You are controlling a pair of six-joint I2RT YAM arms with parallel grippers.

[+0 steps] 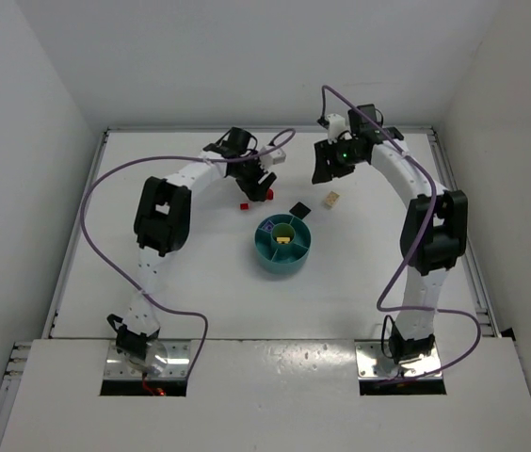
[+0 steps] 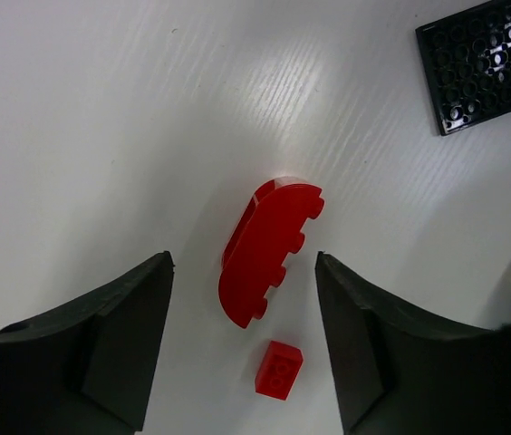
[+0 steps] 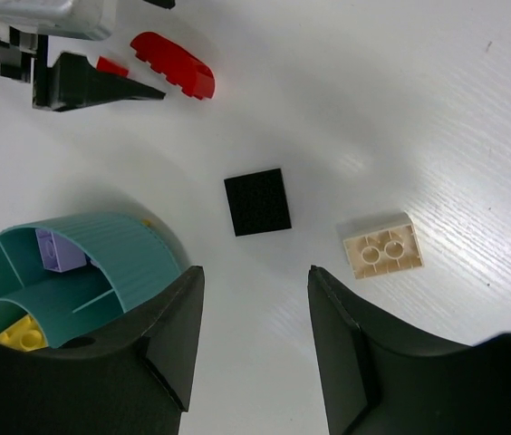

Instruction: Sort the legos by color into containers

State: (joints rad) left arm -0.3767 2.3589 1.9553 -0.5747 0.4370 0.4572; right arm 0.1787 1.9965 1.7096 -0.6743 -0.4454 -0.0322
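Left gripper point(image 2: 243, 261) jaws wide, curved red brick point(image 2: 269, 249) framed between; closure to be centred, small red brick point(image 2: 279, 370) avoided. Right gripper point(image 3: 255, 276) jaws wide, empty.

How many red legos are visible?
2: a curved red brick inside the open left claw, and a small red brick just off its end. The teal dish may hide more.
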